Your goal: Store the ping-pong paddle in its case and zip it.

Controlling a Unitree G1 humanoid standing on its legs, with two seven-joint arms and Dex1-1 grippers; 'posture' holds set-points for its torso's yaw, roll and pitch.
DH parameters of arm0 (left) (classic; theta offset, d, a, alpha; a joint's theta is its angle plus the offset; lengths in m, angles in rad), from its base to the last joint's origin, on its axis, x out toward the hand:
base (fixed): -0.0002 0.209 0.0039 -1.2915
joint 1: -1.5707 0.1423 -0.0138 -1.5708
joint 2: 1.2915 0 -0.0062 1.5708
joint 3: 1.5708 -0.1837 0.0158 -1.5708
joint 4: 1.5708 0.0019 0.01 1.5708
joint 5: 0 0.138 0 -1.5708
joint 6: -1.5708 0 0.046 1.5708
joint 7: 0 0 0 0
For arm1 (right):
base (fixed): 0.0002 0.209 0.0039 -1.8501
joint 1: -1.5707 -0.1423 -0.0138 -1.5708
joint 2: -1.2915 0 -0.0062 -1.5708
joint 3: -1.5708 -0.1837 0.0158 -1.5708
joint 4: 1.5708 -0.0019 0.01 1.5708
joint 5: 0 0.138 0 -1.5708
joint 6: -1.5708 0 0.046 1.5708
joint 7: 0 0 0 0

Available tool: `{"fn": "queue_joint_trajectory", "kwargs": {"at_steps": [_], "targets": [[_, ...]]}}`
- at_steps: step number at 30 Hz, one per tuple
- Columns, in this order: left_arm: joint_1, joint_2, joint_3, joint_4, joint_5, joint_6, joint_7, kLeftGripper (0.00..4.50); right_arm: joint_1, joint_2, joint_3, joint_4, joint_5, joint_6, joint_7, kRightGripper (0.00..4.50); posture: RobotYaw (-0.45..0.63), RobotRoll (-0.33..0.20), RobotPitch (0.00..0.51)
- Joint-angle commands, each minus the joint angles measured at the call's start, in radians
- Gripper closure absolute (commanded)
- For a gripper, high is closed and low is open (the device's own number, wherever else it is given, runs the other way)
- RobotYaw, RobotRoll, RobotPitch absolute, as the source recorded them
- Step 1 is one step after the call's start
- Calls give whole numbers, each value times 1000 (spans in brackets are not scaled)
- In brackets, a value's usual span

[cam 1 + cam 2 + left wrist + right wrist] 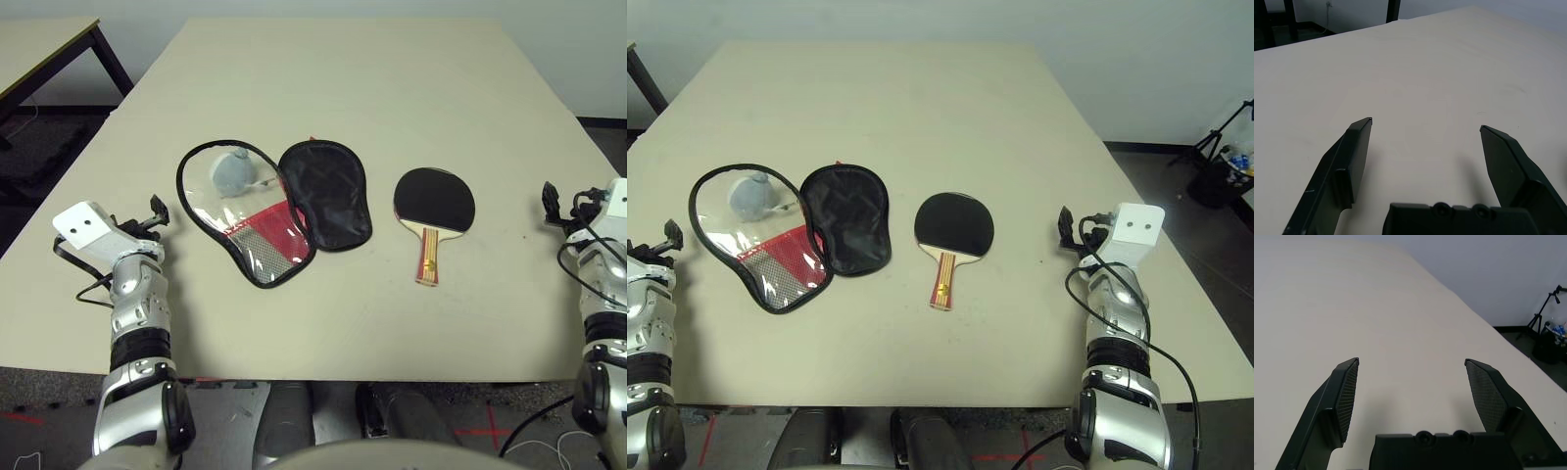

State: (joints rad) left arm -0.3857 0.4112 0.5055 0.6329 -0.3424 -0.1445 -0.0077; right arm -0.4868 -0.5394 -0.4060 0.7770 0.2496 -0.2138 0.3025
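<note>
Here's the pale tabletop point(343, 88), and the ping-pong paddle point(434, 201) lies flat right of centre, black rubber face up, its wooden handle with the red and yellow stripe pointing back toward the robot. Just to its left, a small gap between them, the case point(274, 211) lies unzipped and spread wide open: the black fabric half sits nearer the paddle, the clear plastic half with the red panel fans out to the left. A grey paddle-and-ball point(233, 174) design is printed on the clear half, near its far rounded end. Out on the left edge, the left claw point(1425, 128) hangs just above bare tabletop, fingers point(1354, 161) spread wide, nothing between them. Over on the right edge, well apart from the paddle, the right claw point(1411, 363) is released too, pads point(1347, 394) splayed over bare tabletop.
</note>
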Motion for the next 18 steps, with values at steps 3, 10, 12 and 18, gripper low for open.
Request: {"fn": "queue_joint_trajectory", "kwargs": {"at_steps": [3,10,12,18], "targets": [[-59,8,-16,83,14,-4,-23,0,68,-2,-14,-90,-3,85,-69,31,110,0,90],[-170,159,-51,30,-25,101,-236,0,130,-110,29,-516,22,621,-94,31,108,0,100],[-215,205,-65,11,-61,188,-331,0,133,-142,44,-648,49,761,-69,31,109,0,99],[-370,304,-242,-61,-70,433,-698,0,-22,-103,37,-999,167,1616,-169,31,55,0,83]]}}
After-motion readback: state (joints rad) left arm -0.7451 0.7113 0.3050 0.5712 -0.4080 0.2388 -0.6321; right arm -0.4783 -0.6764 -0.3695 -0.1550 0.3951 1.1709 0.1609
